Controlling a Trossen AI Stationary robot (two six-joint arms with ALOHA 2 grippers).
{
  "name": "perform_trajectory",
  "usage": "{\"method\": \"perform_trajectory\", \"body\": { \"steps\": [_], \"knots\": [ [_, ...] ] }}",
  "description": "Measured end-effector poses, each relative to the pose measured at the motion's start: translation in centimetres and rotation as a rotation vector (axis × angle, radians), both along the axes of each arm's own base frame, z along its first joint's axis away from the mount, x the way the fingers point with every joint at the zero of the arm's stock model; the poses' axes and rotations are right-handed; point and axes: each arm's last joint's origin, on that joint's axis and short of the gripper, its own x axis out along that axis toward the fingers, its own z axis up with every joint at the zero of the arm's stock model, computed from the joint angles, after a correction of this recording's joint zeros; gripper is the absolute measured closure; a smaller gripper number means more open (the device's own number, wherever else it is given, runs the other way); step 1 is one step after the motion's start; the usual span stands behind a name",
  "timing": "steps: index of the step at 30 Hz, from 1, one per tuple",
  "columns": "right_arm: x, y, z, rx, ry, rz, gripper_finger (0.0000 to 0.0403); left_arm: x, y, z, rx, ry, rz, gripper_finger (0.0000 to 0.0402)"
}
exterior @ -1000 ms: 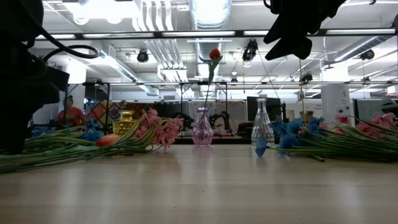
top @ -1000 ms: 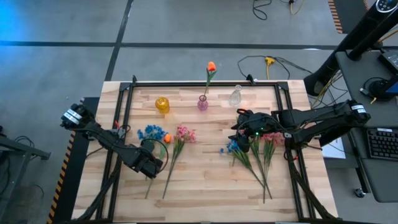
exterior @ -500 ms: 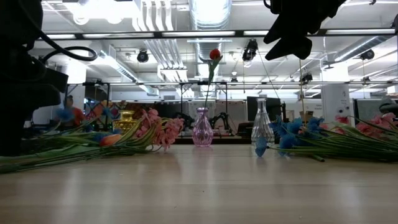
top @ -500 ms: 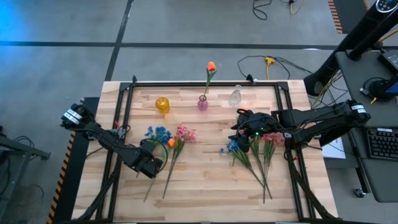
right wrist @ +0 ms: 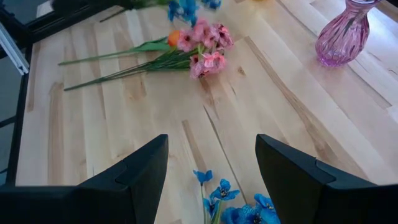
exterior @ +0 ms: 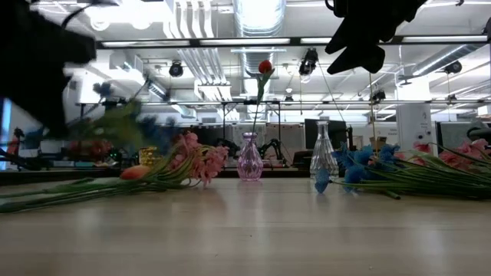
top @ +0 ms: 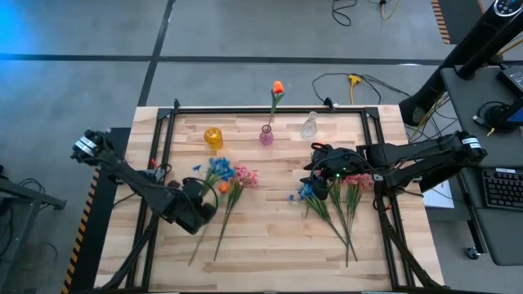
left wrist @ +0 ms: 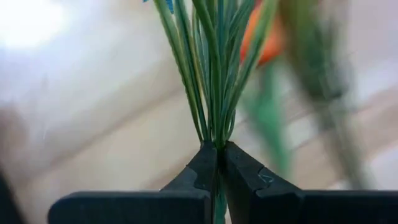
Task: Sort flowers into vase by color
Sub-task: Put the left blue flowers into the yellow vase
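While flowers (top: 233,181) strew the wooden table (top: 270,237), ceiling lights (exterior: 123,11) glare.

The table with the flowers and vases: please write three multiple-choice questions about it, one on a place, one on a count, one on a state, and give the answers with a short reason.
1. Where does the orange flower with the upright stem stand?
A. In the pink vase
B. In the yellow vase
C. In the clear vase

2. How many vases stand on the table?
A. Two
B. Three
C. Four

3. In what state is the left pincer?
A. Open above the table
B. Shut on nothing
C. Shut on the blue flower stems

Answers:
1. A: its stem goes down into the pink vase.
2. B: the yellow vase, the pink one and the clear vase stand in a row.
3. C: the left wrist view shows the fingers pressed together on the green stems.
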Motion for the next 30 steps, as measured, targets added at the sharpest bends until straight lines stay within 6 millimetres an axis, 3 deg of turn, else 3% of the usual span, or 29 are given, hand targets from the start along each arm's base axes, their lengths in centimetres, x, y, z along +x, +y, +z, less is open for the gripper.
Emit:
{"method": "perform_trajectory", "body": {
  "steps": [9, 13, 21, 30],
  "knots": [
    [0.0, 0.0, 0.0, -0.002, 0.001, 0.001, 0.0170, -0.5, 1.4, 7.8, 0.314, -0.339, -0.192, 0.0401],
    [0.0, 0.0, 0.0, -0.010, 0.001, 0.001, 0.0170, -0.9, 2.1, 10.3, 0.484, -0.442, -0.210, 0.0401],
    [0.1, 0.0, 0.1, -0.023, -0.009, 0.010, 0.0170, -0.8, 2.4, 13.0, 0.624, -0.545, -0.291, 0.0402],
    [0.1, 0.0, 0.1, -0.034, -0.015, 0.018, 0.0170, 1.9, 0.6, 15.6, 0.714, -0.836, -0.780, 0.0401]
  ]
}}
